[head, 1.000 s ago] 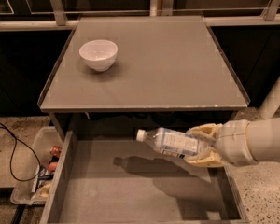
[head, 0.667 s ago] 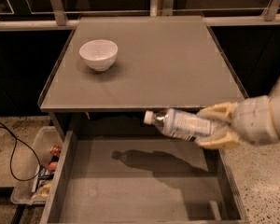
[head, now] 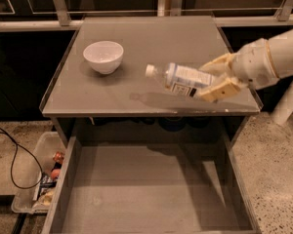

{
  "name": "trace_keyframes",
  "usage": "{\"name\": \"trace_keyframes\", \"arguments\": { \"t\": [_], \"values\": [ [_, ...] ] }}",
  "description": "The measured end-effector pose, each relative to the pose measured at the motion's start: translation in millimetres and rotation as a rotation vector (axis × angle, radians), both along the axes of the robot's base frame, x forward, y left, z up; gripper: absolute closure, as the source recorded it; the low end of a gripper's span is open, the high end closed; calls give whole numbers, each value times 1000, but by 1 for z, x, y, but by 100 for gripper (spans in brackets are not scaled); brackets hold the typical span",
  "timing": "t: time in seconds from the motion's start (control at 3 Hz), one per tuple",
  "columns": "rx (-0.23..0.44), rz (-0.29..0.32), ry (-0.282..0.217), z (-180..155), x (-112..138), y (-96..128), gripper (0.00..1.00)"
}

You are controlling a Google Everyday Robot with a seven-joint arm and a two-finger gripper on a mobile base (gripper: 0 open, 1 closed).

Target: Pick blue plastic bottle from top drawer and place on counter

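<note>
My gripper (head: 219, 77) comes in from the right and is shut on the blue plastic bottle (head: 181, 79). The bottle lies nearly level, white cap pointing left, held a little above the right front part of the counter (head: 151, 43); its shadow falls on the grey top just below. The top drawer (head: 146, 189) stands pulled open under the counter, and its grey floor shows nothing on it.
A white bowl (head: 103, 56) stands on the counter's left side. A pale plastic bin of clutter (head: 39, 179) sits on the speckled floor left of the drawer, with a black cable (head: 12, 160) beside it. A railing (head: 63, 6) runs behind the counter.
My gripper has lifted the bottle up out of the drawer area and carried it back over the counter's front right part. The bowl has not moved.
</note>
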State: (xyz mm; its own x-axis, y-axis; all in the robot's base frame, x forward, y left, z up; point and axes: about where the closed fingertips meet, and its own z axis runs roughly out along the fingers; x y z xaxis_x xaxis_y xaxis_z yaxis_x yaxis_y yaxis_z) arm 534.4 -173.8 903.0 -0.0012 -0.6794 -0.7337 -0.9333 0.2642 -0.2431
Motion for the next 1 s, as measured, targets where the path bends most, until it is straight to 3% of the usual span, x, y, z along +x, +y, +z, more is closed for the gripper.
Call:
{"name": "trace_keyframes", "arguments": {
  "t": [0.33,0.67,1.0],
  "values": [
    [45,-96,-1,28,46,16,100],
    [106,-208,-43,27,79,26,100],
    [116,-236,-46,0,97,26,100]
  ]
}}
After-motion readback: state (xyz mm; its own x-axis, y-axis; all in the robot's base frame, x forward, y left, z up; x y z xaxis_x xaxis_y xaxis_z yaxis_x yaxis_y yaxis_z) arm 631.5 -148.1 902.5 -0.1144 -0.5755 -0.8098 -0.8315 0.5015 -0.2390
